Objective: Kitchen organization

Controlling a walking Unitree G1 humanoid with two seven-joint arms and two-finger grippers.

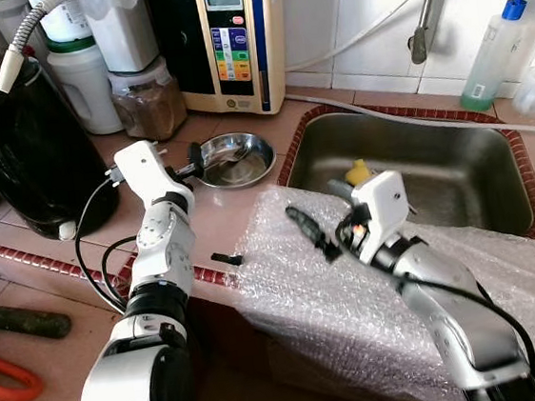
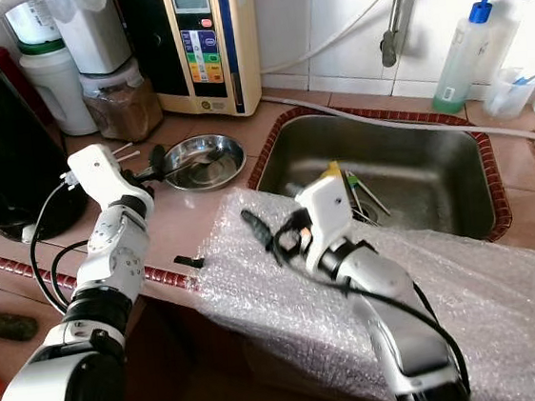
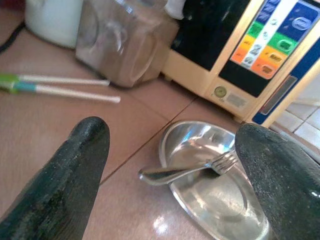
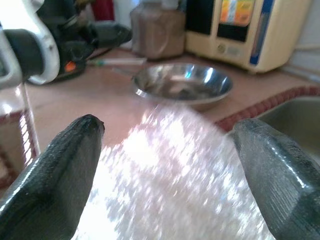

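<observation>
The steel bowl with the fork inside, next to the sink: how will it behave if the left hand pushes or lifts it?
The steel bowl looks thin and shallow, so probably light; a push would likely slide it across the smooth counter. Its polished rim may slip between the open left hand. The loose fork would probably rattle or slide out if the bowl is tilted.

**Both arms raised, both grippers spread**

The silver left arm (image 1: 156,270) rises from about 7 o'clock, elbow bent, its white wrist block pointing toward 2 o'clock. The left gripper (image 1: 190,163) sits at the wrist's tip, its two black fingers (image 3: 65,175) held wide apart.

The silver right arm (image 1: 451,306) comes in from 5 o'clock and reaches toward 10 o'clock, with a black cable looping along its forearm. The right gripper (image 1: 309,231) likewise has its long black fingers (image 4: 55,170) spread wide, nothing between them.
</observation>
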